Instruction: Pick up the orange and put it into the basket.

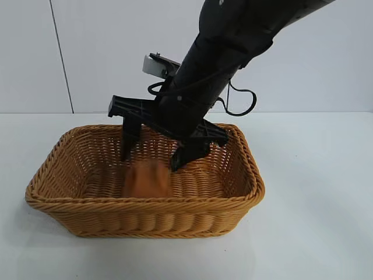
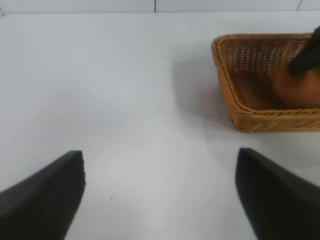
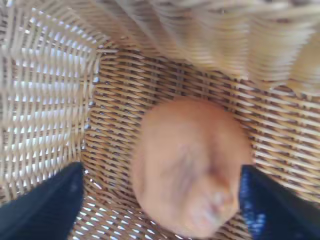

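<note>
- Right gripper [image 1: 152,156], black w/ two long fingers, is down inside the basket near its far wall; jaws spread wide, holding nothing
- Step in hand, my read: the drop — fruit looks just let go, so placing is all but done
- Next move prob needs: lift the arm straight up & clear of the rim w/o nudging the fruit or catching the weave, then pull back off the basket
- Dull-orange rounded bumpy fruit, the orange [image 1: 147,179], sits low in the basket, below & between the open fingertips, apart from both; blurred in the exterior view, so can't tell if it has settled on the floor yet
- Right wrist view: orange [image 3: 192,165] fills the gap between the two dark finger tips, woven floor all around it
- Tan-brown rectangular wicker basket [image 1: 145,201] w/ braided rim stands mid worktop; orange lies nearer its front wall, roughly central along that wall
- White worktop [image 1: 315,175] bare around the basket as far as seen
- Left gripper [image 2: 160,195] parked well off from the basket, over open worktop, jaws standing wide, nothing between them
</note>
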`<state>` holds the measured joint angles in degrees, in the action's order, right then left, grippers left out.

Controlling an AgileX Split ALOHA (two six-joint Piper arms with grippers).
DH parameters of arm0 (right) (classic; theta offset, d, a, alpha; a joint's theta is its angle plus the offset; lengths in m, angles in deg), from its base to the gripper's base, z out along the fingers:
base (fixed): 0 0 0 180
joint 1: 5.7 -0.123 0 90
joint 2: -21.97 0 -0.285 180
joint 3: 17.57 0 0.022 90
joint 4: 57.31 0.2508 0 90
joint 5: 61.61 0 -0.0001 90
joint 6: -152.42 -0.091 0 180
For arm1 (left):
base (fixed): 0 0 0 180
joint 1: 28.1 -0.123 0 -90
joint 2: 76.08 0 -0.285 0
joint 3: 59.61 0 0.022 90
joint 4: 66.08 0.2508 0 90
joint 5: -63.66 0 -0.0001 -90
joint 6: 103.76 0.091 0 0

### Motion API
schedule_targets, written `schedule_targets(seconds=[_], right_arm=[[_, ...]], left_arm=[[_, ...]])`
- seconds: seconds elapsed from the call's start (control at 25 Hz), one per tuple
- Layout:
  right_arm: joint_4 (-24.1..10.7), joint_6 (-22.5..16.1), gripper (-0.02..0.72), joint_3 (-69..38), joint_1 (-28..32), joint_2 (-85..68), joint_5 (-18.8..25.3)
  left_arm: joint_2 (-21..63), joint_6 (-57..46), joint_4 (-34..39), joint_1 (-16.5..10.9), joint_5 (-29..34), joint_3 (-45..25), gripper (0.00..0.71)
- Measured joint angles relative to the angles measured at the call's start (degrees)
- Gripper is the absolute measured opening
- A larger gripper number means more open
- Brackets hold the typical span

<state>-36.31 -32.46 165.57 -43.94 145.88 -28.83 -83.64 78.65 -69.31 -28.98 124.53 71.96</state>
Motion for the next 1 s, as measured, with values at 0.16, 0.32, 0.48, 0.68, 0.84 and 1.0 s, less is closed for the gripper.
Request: schedule_targets(seconds=[0.16,0.32,0.48,0.68,0.84,1.0], right_arm=[[-2.82,-0.16,0.671,5.39,1.93,-1.05,9.17],[-9.10,-1.97,0.673,15.30,5.10,-1.07,23.38],[-15.09,-3.74,0.673,22.15,8.67,-1.54,30.58],[-21.00,-4.72,0.673,23.61,15.77,-1.61,36.03],[-23.13,-4.15,0.673,23.61,24.16,-1.60,36.49],[-23.79,-3.19,0.673,23.61,32.68,-1.55,36.55]], left_arm=[[0.00,0.00,0.00,0.00,0.00,0.00,0.585],[0.00,0.00,0.00,0.00,0.00,0.00,0.585],[0.00,0.00,0.00,0.00,0.00,0.00,0.585],[0.00,0.00,0.00,0.00,0.00,0.00,0.585],[0.00,0.00,0.00,0.00,0.00,0.00,0.585],[0.00,0.00,0.00,0.00,0.00,0.00,0.585]])
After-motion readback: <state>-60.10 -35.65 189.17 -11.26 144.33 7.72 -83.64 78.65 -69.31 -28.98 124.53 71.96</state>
